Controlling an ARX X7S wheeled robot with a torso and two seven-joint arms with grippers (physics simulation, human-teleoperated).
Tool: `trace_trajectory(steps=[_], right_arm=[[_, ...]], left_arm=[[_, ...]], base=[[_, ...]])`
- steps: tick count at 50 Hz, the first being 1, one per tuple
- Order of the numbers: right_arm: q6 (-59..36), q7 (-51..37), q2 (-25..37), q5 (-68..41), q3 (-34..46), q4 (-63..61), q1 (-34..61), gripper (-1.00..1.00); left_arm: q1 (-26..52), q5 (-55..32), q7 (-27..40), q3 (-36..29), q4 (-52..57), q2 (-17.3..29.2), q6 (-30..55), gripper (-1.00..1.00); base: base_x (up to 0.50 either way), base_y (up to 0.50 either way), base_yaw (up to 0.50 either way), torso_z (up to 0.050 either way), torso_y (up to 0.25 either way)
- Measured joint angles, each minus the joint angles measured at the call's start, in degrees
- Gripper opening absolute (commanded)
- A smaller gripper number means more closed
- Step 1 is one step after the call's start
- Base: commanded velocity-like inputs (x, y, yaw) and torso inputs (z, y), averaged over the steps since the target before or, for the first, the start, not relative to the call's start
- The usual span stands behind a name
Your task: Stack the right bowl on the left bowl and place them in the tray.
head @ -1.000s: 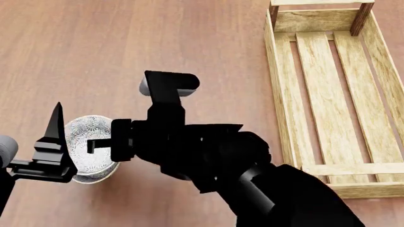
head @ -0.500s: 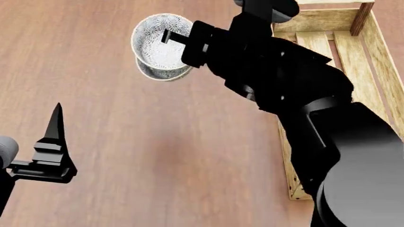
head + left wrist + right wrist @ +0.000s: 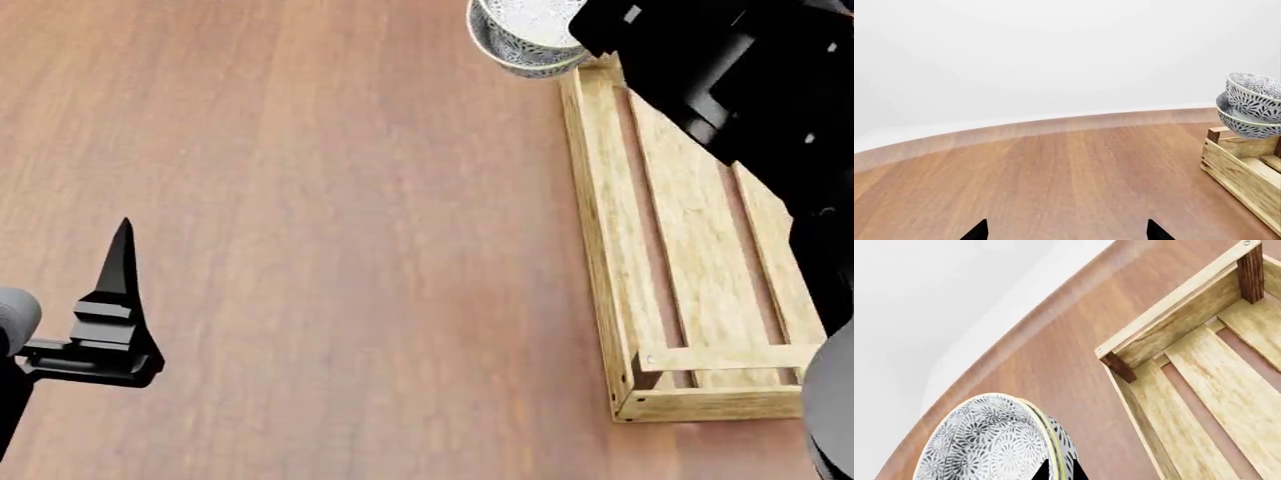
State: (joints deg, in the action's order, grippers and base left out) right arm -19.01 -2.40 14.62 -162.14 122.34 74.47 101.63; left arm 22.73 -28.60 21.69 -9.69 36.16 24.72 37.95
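Two patterned grey-white bowls [image 3: 523, 35] are stacked, one inside the other. They hang in the air by the far left corner of the tray [image 3: 597, 250], a long light-wood crate with a slatted bottom. My right gripper [image 3: 1059, 473] is shut on the stacked bowls' [image 3: 987, 440] rims, one finger inside and one outside. In the head view my right arm [image 3: 727, 75] hides the grip itself. The left wrist view shows the bowls [image 3: 1252, 105] above the tray's corner post [image 3: 1215, 134]. My left gripper [image 3: 118, 300] stands open and holds nothing, low over the table at the near left.
The brown wooden table [image 3: 334, 220] runs from my left gripper to the tray. Its curved far edge [image 3: 1054, 125] meets a plain white background. The tray's inside [image 3: 1227, 390] shows only bare slats.
My right arm has lifted the stacked bowls from the near left, beside my left gripper, and carried them away and rightward to the tray's far corner. The left gripper has not moved.
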Motion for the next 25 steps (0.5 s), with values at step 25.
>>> trace_trajectory(steps=[25], right_arm=[[2.71,-1.62,9.31,-14.11,3.74,-0.14,-3.82,-1.00]], left_arm=[[0.06,-0.20,0.07,-0.17,-0.57,0.23,-0.52,1.00]], base=[[0.00,0.00,0.00,0.000,0.001]])
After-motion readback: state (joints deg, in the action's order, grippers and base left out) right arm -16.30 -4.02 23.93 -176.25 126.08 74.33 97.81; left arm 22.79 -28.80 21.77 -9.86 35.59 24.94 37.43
